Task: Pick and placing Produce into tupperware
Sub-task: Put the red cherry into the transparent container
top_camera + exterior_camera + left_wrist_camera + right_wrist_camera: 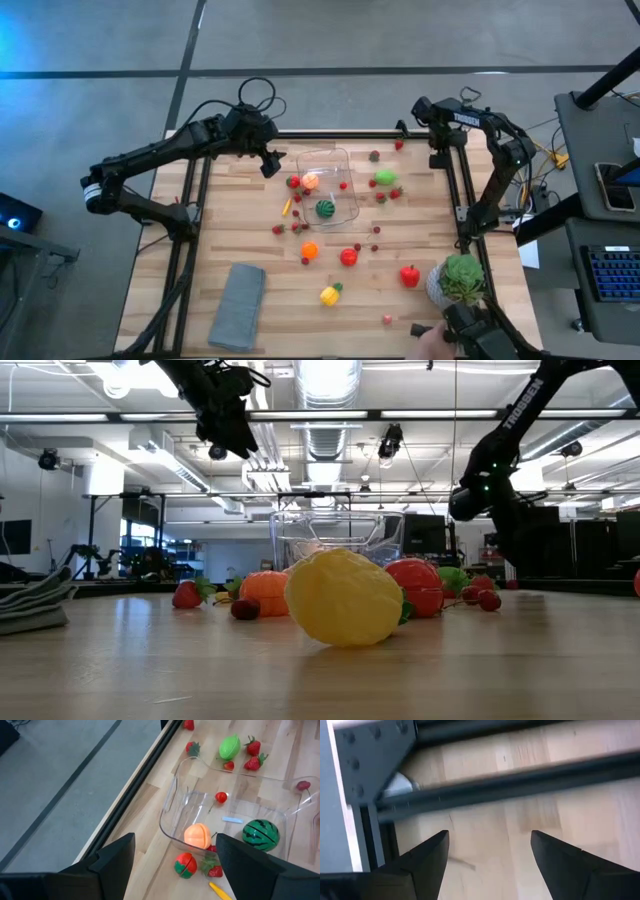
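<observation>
The clear tupperware (326, 186) stands on the wooden table at mid-far. It holds a peach-orange fruit (197, 835), a green melon (260, 833) and a small red cherry (221, 797). More produce lies loose around it: a tomato (293, 181), a green fruit (385, 178), strawberries (394, 193), an orange (309, 250), a red pepper (409, 275) and a yellow piece (330, 294). My left gripper (270, 161) hangs open above the table, just left of the tupperware's far left corner. My right gripper (490, 855) is open, pointing down over bare wood by the table's far right edge.
A folded grey cloth (238, 305) lies at the near left. A green plant in a white pot (459, 281) stands at the near right, with a dark device and a hand (428, 340) by the near edge. Black frame rails (520, 780) run along the table's sides.
</observation>
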Controlling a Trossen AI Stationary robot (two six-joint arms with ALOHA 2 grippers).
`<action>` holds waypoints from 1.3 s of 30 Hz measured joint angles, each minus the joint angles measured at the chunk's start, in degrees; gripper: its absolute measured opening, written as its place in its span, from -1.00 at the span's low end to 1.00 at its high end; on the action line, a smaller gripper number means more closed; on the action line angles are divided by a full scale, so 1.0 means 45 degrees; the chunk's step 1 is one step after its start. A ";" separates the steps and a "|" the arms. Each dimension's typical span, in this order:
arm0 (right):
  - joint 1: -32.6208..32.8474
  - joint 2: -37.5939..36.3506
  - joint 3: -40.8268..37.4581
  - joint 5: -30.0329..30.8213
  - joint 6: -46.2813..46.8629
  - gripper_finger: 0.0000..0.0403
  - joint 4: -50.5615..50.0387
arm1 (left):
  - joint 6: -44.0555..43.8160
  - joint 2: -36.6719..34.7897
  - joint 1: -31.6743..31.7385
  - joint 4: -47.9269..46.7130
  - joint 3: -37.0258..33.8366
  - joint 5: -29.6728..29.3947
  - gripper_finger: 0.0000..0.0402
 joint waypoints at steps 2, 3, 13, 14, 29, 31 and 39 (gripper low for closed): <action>-0.0036 0.0012 -0.0005 0.0087 0.0076 0.36 -0.0020 | 0.0000 0.0000 0.0001 0.0000 0.0000 0.0003 0.31; -0.0034 0.0012 -0.0005 0.0091 0.0096 0.36 -0.0007 | 0.0000 0.0000 0.0005 0.0000 0.0000 0.0002 0.31; 0.0075 0.0007 0.0150 0.0138 -0.2336 0.36 0.0189 | 0.0005 0.0000 0.0002 0.0007 0.0000 0.0003 0.31; 0.0120 0.0004 0.0217 0.0171 -0.3008 0.35 0.0292 | 0.0005 0.0000 0.0002 0.0010 0.0000 0.0005 0.31; 0.2593 -0.0252 0.1155 -0.0956 -1.1607 0.34 0.0244 | 0.0026 -0.0073 0.0000 -0.0198 -0.0010 0.0005 0.31; 0.3359 -0.0333 0.1584 -0.1065 -1.3660 0.33 0.0391 | 0.0105 -0.0073 0.0002 -0.0185 -0.0010 0.0005 0.31; 0.3167 -0.0134 0.4064 -0.0758 -1.5164 0.31 -0.0945 | 0.0141 -0.0073 0.0000 -0.0170 -0.0010 0.0170 0.31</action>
